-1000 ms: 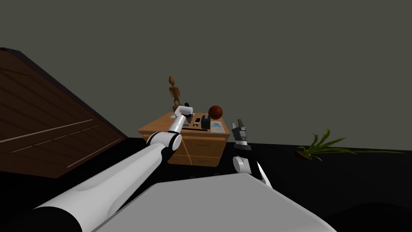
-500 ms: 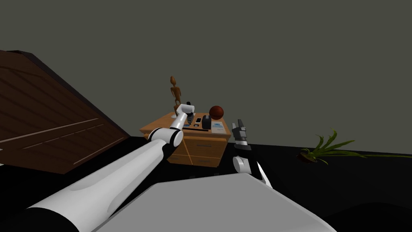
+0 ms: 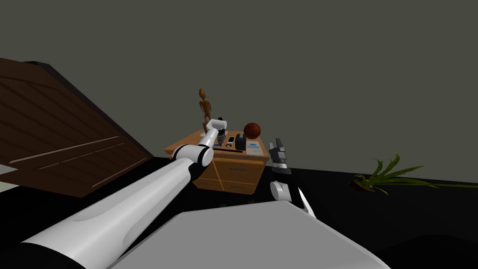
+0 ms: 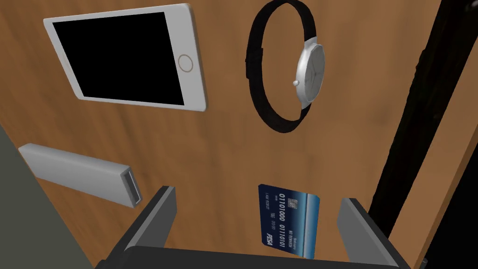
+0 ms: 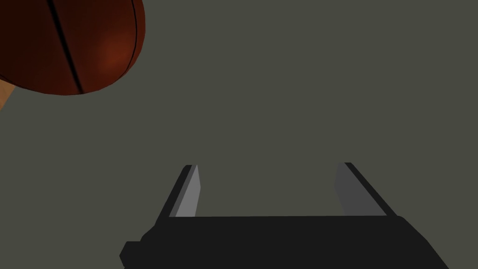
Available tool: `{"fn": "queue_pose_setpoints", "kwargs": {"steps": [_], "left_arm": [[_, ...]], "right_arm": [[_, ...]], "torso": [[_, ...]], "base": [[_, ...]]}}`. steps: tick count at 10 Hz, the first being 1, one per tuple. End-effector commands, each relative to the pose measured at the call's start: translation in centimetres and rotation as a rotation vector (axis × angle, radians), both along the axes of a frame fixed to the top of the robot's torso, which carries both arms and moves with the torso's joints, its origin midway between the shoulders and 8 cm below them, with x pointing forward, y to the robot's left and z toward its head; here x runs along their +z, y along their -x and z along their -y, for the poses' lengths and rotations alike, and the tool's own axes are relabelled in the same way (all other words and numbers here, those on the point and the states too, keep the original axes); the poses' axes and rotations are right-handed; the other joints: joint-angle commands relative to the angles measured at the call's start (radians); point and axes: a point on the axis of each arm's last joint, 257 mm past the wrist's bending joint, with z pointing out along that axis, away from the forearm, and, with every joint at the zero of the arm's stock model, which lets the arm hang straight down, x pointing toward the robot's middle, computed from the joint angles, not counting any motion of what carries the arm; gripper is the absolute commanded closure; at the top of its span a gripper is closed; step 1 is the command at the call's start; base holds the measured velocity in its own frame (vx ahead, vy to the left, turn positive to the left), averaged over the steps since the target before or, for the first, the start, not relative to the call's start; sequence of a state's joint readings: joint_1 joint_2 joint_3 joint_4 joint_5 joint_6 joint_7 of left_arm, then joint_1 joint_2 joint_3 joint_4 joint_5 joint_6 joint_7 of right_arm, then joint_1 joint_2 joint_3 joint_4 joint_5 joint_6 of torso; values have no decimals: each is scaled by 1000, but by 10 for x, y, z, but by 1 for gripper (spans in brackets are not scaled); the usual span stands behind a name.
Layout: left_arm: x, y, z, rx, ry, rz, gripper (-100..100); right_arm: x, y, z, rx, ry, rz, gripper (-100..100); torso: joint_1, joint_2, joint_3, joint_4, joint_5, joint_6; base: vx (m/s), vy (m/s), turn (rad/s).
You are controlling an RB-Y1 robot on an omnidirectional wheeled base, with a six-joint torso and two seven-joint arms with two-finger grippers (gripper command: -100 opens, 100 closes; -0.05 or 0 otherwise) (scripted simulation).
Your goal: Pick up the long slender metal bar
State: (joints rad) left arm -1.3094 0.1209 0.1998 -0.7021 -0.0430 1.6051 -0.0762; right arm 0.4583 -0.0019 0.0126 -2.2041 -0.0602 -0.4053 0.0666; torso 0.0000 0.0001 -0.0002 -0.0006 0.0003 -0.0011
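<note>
Dark bar (image 4: 429, 140) lies just outside spread fingers (image 4: 355, 226) of left gripper (image 4: 257, 198).

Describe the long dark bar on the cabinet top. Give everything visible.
The bar is long, thin and straight, drawn almost black, with no markings that can be made out. It lies flat on the wooden cabinet top, near the front edge and running along it. The wristwatch and the blue card lie beside it, apart from it. The left pincer hovers open over the card, with the bar just outside one finger, untouched.
</note>
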Motion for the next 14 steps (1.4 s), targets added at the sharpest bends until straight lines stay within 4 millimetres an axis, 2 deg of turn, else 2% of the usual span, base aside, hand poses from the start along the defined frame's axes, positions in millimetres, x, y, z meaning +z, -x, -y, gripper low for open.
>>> {"fn": "queue_pose_setpoints", "kwargs": {"steps": [1,2,3,4,5,6,9,11,12,13,14], "left_arm": [[-1,14,4,4,-6,-65,-100],[-2,17,3,6,-7,-78,-100],[-5,29,6,9,-12,-132,-100],[-5,30,6,10,-13,-135,-100],[-8,42,8,12,-18,-187,-100],[-8,42,8,12,-18,-187,-100],[-21,69,14,13,-27,-300,-100],[-21,67,15,14,-26,-292,-100],[-20,68,15,14,-27,-295,0],[-35,67,13,15,-27,-295,-100],[-35,67,13,15,-27,-295,-100]], "right_arm": [[0,0,0,0,0,0,0],[0,0,0,0,0,0,0],[0,0,0,0,0,0,0],[0,0,0,0,0,0,0],[0,0,0,0,0,0,0],[0,0,0,0,0,0,0],[0,0,0,0,0,0,0],[0,0,0,0,0,0,0],[0,0,0,0,0,0,0],[0,0,0,0,0,0,0],[0,0,0,0,0,0,0]], "torso": [[0,0,0,0,0,0],[0,0,0,0,0,0],[0,0,0,0,0,0],[0,0,0,0,0,0],[0,0,0,0,0,0],[0,0,0,0,0,0],[0,0,0,0,0,0],[0,0,0,0,0,0],[0,0,0,0,0,0],[0,0,0,0,0,0],[0,0,0,0,0,0]], "base": [[8,0,63],[9,-1,38],[8,0,64],[6,-2,24],[5,0,50],[4,-1,30],[5,-2,49],[0,0,0],[0,0,0],[4,0,-10],[0,0,0]]}}
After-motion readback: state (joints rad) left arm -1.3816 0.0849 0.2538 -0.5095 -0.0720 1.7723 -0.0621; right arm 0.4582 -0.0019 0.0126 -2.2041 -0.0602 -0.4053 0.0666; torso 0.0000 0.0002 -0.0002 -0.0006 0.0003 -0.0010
